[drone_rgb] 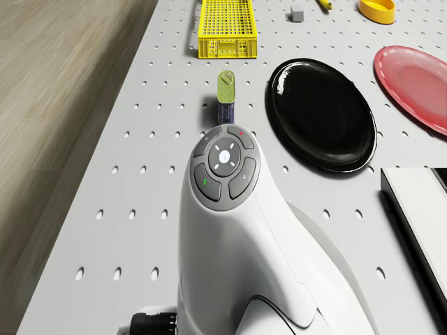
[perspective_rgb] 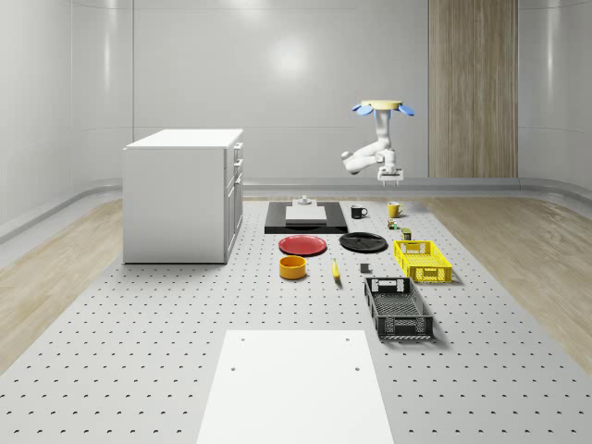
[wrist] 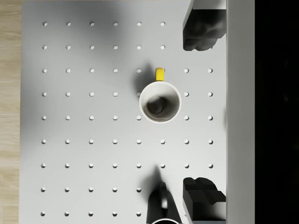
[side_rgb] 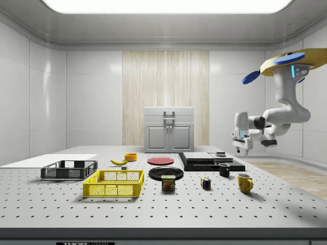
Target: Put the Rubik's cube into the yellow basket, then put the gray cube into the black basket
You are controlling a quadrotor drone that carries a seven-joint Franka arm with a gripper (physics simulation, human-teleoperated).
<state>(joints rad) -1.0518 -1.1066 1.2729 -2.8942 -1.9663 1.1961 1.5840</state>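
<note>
The drone [perspective_rgb: 380,105] hovers over the table's far right corner, its arm hanging the gripper [perspective_rgb: 389,175] high above the yellow mug [wrist: 160,102], jaws apart. In the whole-scene view the Rubik's cube [side_rgb: 205,182] sits at 6 o'clock from that mug, near the table's right edge, with the yellow basket [perspective_rgb: 423,260] at its 6 o'clock past a can [side_rgb: 167,182]. The gray cube [perspective_rgb: 364,268] lies at 9 o'clock of the yellow basket, the black basket [perspective_rgb: 398,308] nearer. Plates, a bowl, a banana and a white cabinet stand to the left.
</note>
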